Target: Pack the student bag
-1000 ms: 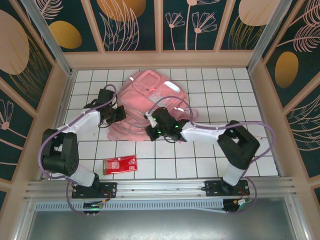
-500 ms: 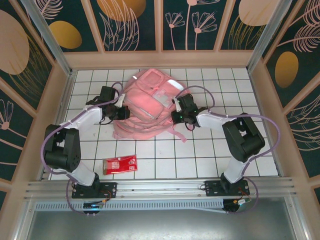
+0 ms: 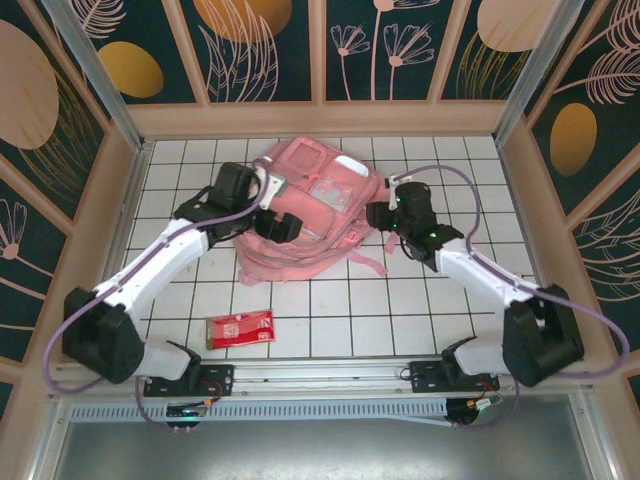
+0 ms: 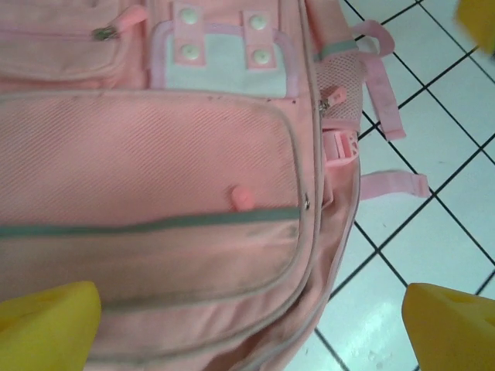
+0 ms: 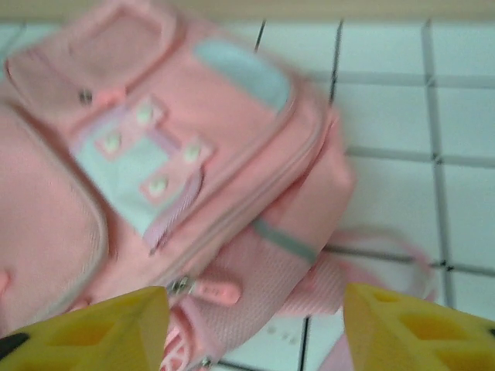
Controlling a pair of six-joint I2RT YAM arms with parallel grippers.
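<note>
Left gripper, fingers half cropped, gapes over the student bag.

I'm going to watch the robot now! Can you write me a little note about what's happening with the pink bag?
Left gripper: open, holding nothing, above the front pocket of the student bag.
Right gripper: open, holding nothing, at the bag's right side by the mesh pocket.
Bag: lies front up on the tiled table; the zips in view look closed.
Red packet: on the tiles near the left arm's base, apart from the bag.
Done: nothing visibly packed.
Left: probably open a pocket and put the packet in.
</note>
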